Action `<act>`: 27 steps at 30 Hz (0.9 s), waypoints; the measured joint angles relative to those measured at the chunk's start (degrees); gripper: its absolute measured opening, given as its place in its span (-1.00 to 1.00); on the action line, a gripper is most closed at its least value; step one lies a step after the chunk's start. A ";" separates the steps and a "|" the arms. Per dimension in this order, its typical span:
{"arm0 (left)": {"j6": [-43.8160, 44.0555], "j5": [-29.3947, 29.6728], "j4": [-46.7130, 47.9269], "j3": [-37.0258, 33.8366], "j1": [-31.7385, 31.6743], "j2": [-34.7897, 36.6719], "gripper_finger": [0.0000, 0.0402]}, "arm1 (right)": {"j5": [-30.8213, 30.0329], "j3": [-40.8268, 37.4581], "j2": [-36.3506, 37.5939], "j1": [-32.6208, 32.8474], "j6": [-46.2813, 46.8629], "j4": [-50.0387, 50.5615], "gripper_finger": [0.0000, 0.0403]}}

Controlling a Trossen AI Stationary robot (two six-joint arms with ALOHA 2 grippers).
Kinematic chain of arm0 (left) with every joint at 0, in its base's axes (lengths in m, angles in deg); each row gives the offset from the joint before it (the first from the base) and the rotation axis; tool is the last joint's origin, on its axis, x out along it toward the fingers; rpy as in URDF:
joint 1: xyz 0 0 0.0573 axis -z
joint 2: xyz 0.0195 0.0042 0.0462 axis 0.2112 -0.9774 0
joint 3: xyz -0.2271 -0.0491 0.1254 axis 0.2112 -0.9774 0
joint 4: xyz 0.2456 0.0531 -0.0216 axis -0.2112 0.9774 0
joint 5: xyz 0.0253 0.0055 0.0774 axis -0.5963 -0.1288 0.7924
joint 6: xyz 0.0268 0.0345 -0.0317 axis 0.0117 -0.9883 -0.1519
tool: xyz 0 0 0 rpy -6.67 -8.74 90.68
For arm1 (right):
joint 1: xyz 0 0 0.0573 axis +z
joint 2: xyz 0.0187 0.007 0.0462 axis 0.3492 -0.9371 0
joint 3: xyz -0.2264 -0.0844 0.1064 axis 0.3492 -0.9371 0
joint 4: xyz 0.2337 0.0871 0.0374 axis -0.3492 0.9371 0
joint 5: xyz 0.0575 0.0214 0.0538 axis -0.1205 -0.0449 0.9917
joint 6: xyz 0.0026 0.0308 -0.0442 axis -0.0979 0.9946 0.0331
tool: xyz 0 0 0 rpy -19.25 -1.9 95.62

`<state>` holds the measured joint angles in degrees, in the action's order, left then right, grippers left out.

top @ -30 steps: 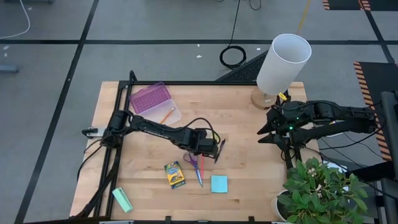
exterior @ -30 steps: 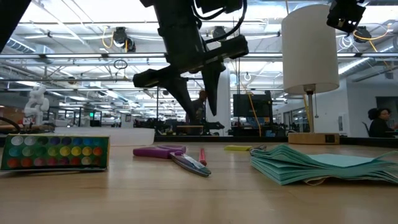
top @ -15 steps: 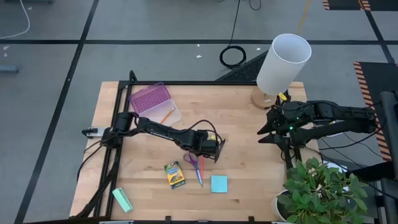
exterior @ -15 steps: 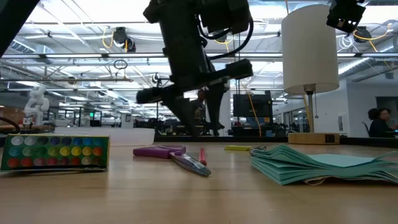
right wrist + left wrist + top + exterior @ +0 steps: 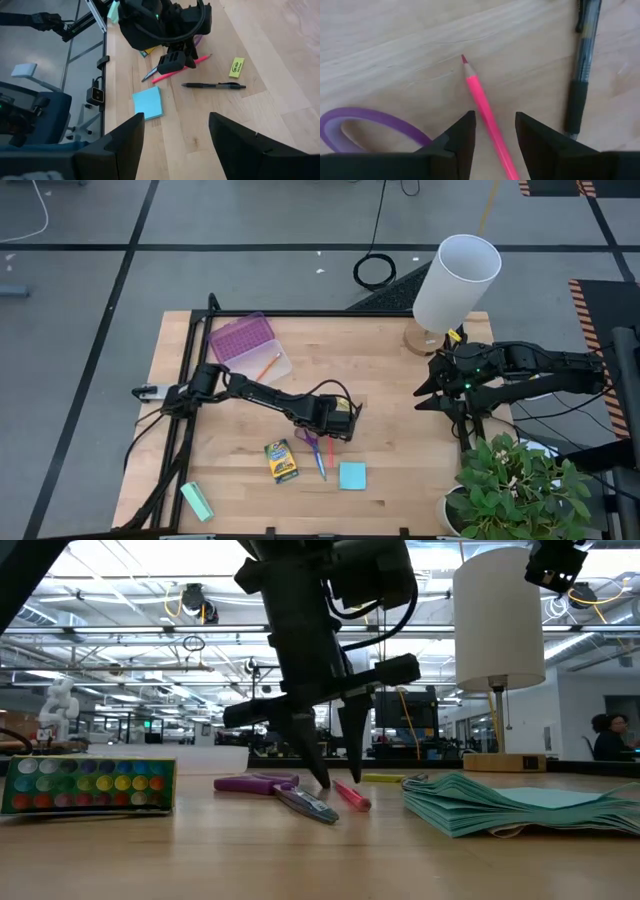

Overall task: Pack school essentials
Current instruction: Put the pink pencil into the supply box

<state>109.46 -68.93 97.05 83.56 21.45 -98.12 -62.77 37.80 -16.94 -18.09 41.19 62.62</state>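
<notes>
Now left claw [image 5: 493,131] straddles pink pencil [image 5: 481,102] — fingers apart.

Bright, even overhead light washes the wooden table [image 5: 400,410], leaving only faint shadows. In the low view, ceiling lights glare at 12 o'clock and the near tabletop blurs.
</notes>
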 joint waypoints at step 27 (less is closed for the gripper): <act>-1.08 -0.53 -0.15 2.17 -0.11 -0.46 -0.88 | -0.17 0.00 -0.02 0.02 -1.51 0.04 0.07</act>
<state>108.38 -69.46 96.90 85.73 21.34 -98.58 -62.94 37.80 -16.97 -18.07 39.68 62.66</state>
